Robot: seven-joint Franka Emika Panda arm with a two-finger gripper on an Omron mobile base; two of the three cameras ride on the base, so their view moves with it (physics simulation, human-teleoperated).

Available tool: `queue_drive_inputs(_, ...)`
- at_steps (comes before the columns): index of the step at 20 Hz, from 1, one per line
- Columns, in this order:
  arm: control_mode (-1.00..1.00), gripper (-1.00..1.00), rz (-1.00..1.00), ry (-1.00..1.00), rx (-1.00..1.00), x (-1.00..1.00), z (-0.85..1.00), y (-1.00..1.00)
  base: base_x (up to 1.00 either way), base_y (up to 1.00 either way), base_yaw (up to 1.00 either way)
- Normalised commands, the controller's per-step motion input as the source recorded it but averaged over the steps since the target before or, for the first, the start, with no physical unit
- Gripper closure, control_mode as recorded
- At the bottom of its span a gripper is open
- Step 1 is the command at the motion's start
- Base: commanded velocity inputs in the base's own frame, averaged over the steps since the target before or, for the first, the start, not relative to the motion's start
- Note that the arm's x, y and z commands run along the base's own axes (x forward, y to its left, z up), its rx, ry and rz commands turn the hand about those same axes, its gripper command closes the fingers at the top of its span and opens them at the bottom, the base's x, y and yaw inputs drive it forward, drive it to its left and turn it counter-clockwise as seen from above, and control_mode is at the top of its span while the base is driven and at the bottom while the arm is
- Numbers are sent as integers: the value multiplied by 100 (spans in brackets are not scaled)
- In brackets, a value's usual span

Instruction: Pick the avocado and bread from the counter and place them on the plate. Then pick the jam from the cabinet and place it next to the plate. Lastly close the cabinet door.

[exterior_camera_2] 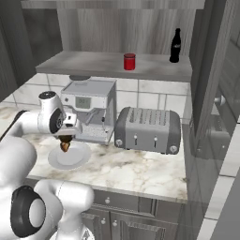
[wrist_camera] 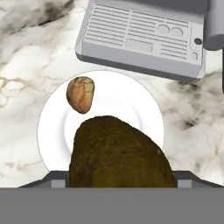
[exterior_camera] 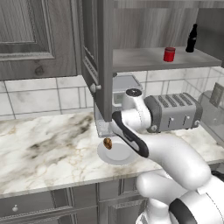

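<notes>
- Gripping the avocado (wrist_camera: 118, 153) between wide-spread jaws, the gripper (exterior_camera_2: 65, 140) hangs above the plate (wrist_camera: 148, 113)
- Bread (wrist_camera: 81, 94) lies on the plate, beyond the jaws

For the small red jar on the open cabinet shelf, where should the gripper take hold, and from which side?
The small bright red cylindrical jam jar stands upright near the front of the grey cabinet shelf. Probably best to come in level from the open front and close across its round body below the lid; the tall black bottle stands well apart.
</notes>
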Motion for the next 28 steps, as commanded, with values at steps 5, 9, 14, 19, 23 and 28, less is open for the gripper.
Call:
queue_drive_inputs(5,-100,100,5,5,-6,0,-60,0,0,0,0)
queue_drive_inputs(9,-100,100,4,0,-5,0,-47,0,0,0,0)
queue_drive_inputs(14,-100,100,1,0,0,8,-19,0,0,0,0)
queue_drive_inputs(19,-100,100,0,-1,0,19,-4,0,0,0,0)
queue_drive_inputs(23,-100,100,0,0,0,28,-9,6,0,0,0)
queue_drive_inputs(28,-100,100,0,0,0,20,-28,10,0,0,0)
